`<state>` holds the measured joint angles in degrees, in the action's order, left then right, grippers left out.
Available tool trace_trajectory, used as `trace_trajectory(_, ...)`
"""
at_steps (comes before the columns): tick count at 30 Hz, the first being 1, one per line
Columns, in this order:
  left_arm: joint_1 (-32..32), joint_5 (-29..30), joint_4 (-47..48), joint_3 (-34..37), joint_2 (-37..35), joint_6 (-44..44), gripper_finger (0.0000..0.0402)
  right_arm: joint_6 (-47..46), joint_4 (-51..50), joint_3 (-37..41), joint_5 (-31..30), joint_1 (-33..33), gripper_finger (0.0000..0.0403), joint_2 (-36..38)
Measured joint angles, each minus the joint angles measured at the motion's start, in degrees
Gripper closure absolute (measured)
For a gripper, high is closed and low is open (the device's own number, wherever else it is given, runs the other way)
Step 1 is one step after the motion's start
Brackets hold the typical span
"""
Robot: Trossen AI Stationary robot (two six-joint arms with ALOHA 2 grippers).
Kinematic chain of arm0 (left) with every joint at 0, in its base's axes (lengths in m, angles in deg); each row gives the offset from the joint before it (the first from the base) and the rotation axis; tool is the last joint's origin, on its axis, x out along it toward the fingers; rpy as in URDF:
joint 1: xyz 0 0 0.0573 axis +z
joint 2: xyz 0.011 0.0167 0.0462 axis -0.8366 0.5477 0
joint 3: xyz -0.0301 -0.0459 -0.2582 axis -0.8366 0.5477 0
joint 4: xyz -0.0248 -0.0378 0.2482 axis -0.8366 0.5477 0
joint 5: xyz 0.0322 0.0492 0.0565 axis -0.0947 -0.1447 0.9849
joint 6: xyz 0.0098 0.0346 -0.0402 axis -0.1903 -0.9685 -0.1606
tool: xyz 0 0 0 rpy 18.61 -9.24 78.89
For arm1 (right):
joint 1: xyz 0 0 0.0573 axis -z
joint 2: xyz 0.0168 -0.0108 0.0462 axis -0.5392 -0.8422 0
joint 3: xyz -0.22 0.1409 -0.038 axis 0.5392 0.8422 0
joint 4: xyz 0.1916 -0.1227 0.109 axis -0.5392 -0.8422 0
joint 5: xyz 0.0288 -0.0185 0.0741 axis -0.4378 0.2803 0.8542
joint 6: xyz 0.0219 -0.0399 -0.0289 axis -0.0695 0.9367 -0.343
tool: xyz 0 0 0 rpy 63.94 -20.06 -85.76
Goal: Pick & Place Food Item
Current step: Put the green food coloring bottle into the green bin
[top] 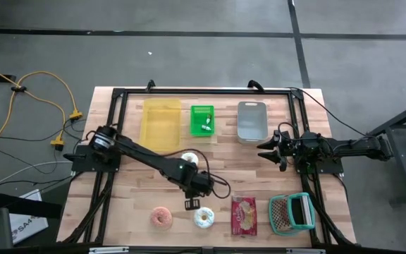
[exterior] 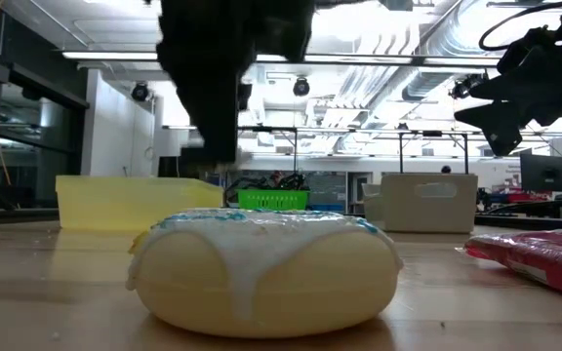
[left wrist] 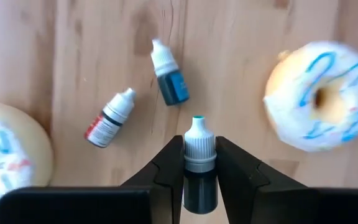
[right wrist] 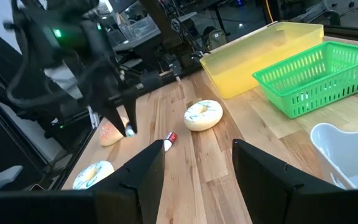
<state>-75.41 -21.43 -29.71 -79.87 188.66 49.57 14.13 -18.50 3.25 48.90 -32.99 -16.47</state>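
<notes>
Left hand (left wrist: 200, 180) grips dropper bottle (left wrist: 199, 163); two bottles (left wrist: 109, 118), donuts (left wrist: 319, 94) around

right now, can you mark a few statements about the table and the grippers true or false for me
1. The left gripper is shut on a small dropper bottle. True.
2. The right gripper is holding a donut. False: its jaws are open and empty, and it hangs near the grey bin.
3. The green basket sits between the yellow bin and the grey bin. True.
4. All the donuts are pink. False: only one pink donut shows; the white-iced donut beside it has blue streaks.
5. Two more small bottles lie on the wood ahead of the left gripper. True: a red-labelled bottle and a blue bottle.
</notes>
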Motion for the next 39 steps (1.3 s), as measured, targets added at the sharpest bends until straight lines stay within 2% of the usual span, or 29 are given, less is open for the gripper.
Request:
trace_trajectory(9, 0.34, 4.94, -0.07, -0.06, -3.02, -2.11, 0.0331, 0.01, -0.01, 0.02, 0.02, 0.00, 0.0228, 0.00)
trace_trajectory(19, 4.84, 5.55, -3.33, -0.06, -3.02, -6.46, 0.0332, 0.00, -0.01, 0.02, 0.02, 0.00, 0.0228, 0.00)
trace_trajectory(39, 21.50, -0.64, -5.01, -0.06, -2.97, -19.90, 0.0332, -0.01, -0.01, 0.00, 0.00, 0.00, 0.0228, 0.00)
